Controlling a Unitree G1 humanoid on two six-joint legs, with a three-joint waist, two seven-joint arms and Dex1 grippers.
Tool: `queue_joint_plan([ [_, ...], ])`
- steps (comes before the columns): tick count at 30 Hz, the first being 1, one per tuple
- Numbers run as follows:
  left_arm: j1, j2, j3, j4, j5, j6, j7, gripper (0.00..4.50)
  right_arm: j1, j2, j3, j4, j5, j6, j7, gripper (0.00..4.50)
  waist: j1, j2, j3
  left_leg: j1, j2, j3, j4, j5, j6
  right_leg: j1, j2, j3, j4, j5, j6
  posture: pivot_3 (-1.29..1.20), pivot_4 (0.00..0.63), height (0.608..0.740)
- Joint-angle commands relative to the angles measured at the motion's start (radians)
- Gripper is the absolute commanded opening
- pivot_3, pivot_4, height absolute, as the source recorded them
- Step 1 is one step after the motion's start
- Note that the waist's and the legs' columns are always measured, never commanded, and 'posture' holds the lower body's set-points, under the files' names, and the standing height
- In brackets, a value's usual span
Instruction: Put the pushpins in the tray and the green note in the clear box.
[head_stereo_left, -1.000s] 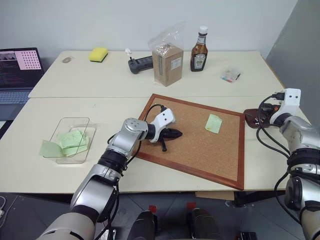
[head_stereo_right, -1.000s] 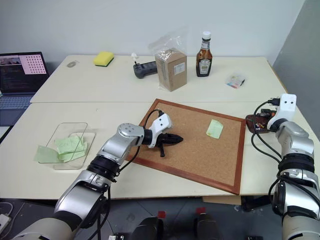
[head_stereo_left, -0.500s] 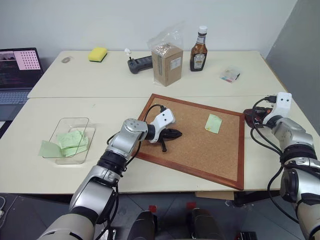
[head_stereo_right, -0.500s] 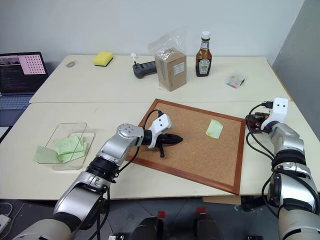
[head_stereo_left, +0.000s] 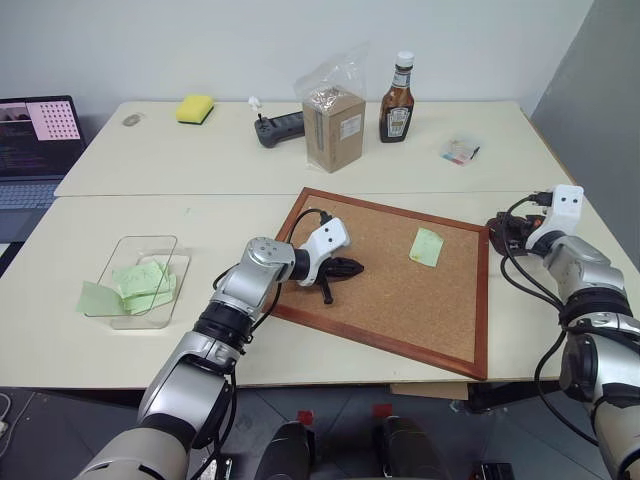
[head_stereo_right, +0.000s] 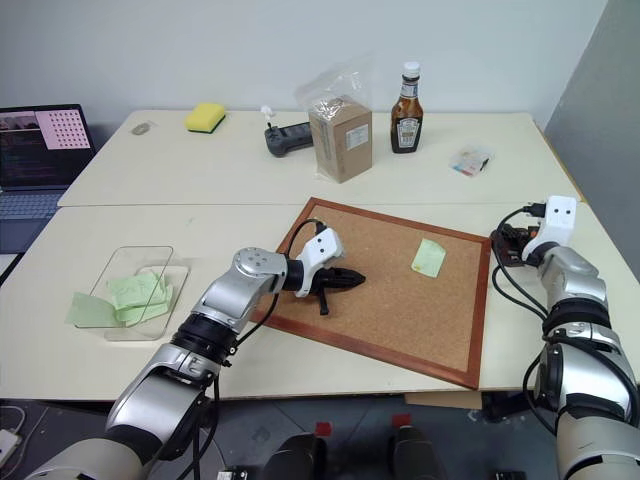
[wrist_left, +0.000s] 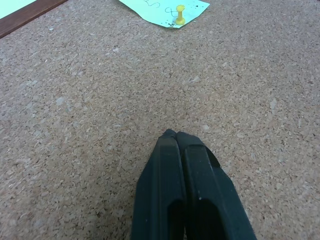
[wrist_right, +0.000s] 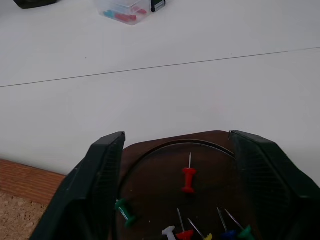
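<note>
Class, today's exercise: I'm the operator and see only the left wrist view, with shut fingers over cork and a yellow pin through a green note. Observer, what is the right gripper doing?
Observer: The right gripper is open over the tray.
Operator: Anything in it?
Observer: Several pushpins, red, green and yellow among them.
Operator: Where do notes go?
Observer: The clear box sits on the table at the robot's left, green papers inside. The pinned green note is on the corkboard, towards its right.
</note>
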Motion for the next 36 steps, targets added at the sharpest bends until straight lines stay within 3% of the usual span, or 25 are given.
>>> queue_joint_plan([
  [1,0.006,-0.001,-0.022,0.019,0.023,0.012,-0.005,0.00,0.028,-0.017,0.034,-0.152,0.007,-0.029,0.135,4.39,0.000,0.000,0.000,0.000,0.000,0.000,0.000,0.000,0.000,0.000,0.000,0.000,0.000,0.000,0.000,0.00,0.150,0.740],
  [9,0.005,0.002,-0.022,0.019,0.023,0.014,-0.006,0.00,0.272,-0.040,0.133,-0.631,0.133,0.111,0.519,4.46,0.004,0.000,0.000,-0.001,0.000,-0.002,-0.001,0.000,0.000,0.000,0.000,-0.002,0.000,0.000,0.000,0.00,0.150,0.740],
  [15,-0.001,0.001,-0.023,0.026,0.022,0.012,-0.008,0.00,0.405,-0.007,0.207,-0.853,0.146,0.122,0.576,4.46,0.003,0.001,0.000,0.000,0.000,-0.002,0.000,0.000,0.000,0.000,0.000,-0.001,0.000,0.000,0.000,0.00,0.150,0.740],
  [21,-0.005,0.008,-0.021,0.029,0.023,0.010,-0.012,0.00,0.408,0.054,0.259,-0.853,0.111,0.083,0.552,4.46,0.004,0.001,0.000,0.001,0.000,-0.002,0.000,0.000,0.000,0.001,0.000,-0.002,0.000,0.000,0.000,0.00,0.150,0.740],
  [32,0.001,0.015,-0.018,0.020,0.023,0.014,-0.009,0.00,0.329,0.112,0.306,-0.667,0.029,-0.022,0.526,4.46,0.003,0.001,0.000,0.001,0.000,-0.002,0.000,0.000,0.000,0.000,0.000,-0.002,0.000,0.000,0.000,0.00,0.150,0.740],
  [36,0.004,0.018,-0.017,0.019,0.023,0.015,-0.008,0.00,0.312,0.119,0.307,-0.632,0.018,-0.043,0.530,3.83,0.003,0.001,0.000,0.001,0.000,-0.002,0.000,0.000,0.000,0.000,0.000,-0.002,0.000,0.000,0.000,0.00,0.150,0.740],
])
